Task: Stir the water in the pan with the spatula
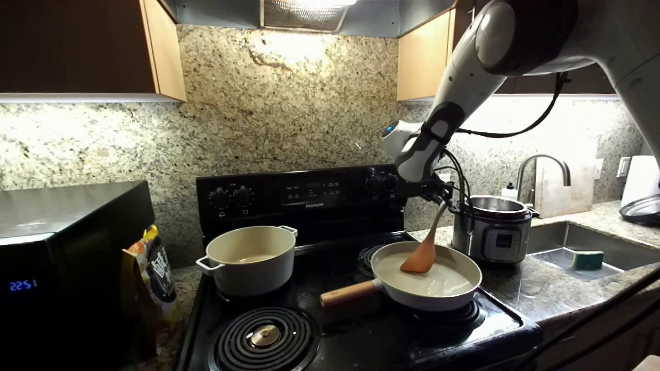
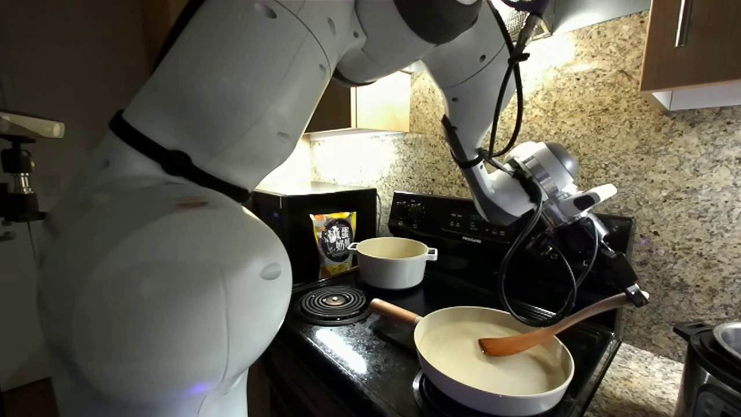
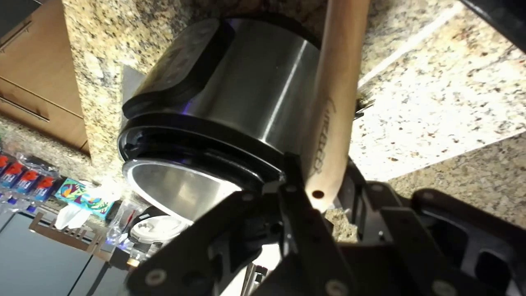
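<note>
Counted from the pan (image 1: pixel 438 304) outward: one pan with one spatula (image 1: pixel 426 250) in it; near the pan, one steel cooker (image 1: pixel 477 239); apart from it, one pot (image 1: pixel 255 275) with two side handles (image 2: pixel 432 255), one microwave (image 1: pixel 77 288), one printed bag (image 2: pixel 336 240), one sponge (image 1: pixel 588 260), one tap (image 1: pixel 545 156).

Wide cream-white frying pan (image 1: pixel 438 303) on a coil stove (image 1: pixel 371 340), long light-brown wooden handle jutting sideways, pale shallow water (image 1: pixel 448 281) across its floor, slim orange-brown wooden spatula (image 1: pixel 426 250) slanting up over the rim, flat blade down in the pan
</note>
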Motion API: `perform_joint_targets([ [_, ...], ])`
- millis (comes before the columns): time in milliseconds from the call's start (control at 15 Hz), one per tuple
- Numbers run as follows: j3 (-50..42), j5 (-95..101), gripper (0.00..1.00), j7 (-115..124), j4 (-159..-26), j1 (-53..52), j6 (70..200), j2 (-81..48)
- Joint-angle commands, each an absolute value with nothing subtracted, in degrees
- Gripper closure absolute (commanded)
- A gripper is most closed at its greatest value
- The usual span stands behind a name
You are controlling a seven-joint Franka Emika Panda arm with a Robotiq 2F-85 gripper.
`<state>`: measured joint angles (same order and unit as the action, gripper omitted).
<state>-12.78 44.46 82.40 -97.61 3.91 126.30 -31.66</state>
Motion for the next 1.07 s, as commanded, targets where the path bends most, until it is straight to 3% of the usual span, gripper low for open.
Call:
perform_joint_targets([
  [0, -11.8, 43.2, 0.93, 78.3, -95.7, 3.1, 125.1, -33.0],
  [1000, -12.9, 45.3, 0.93, 81.4, -106.8, 1.1, 128.2, -29.8],
])
